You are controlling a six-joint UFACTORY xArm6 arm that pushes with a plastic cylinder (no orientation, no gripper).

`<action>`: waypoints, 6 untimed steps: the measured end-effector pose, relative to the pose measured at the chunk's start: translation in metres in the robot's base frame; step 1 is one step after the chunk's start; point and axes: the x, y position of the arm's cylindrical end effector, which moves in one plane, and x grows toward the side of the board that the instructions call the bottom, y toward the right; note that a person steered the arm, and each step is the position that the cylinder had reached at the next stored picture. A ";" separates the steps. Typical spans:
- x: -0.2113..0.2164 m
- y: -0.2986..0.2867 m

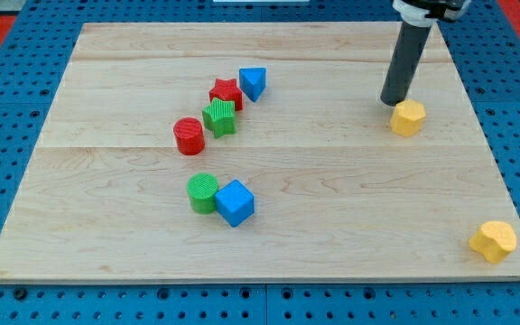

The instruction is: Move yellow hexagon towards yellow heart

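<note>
Yellow hexagon (408,118) lies flat, no clear long axis, touching my tip (392,102); no claw shows.

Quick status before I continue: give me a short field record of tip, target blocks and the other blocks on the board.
tip: my tip just up-left of the yellow hexagon, about touching
goal: yellow heart, board's bottom-right corner, far from hexagon
path between them: no blocks
upper cluster: red star, blue block, green star, red cylinder
lower pair: green cylinder, blue cube, touching

My tip (393,102) just beside yellow hexagon (408,118).
</note>
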 end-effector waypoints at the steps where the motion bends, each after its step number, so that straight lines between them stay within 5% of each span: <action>1: 0.026 0.010; 6: 0.137 0.079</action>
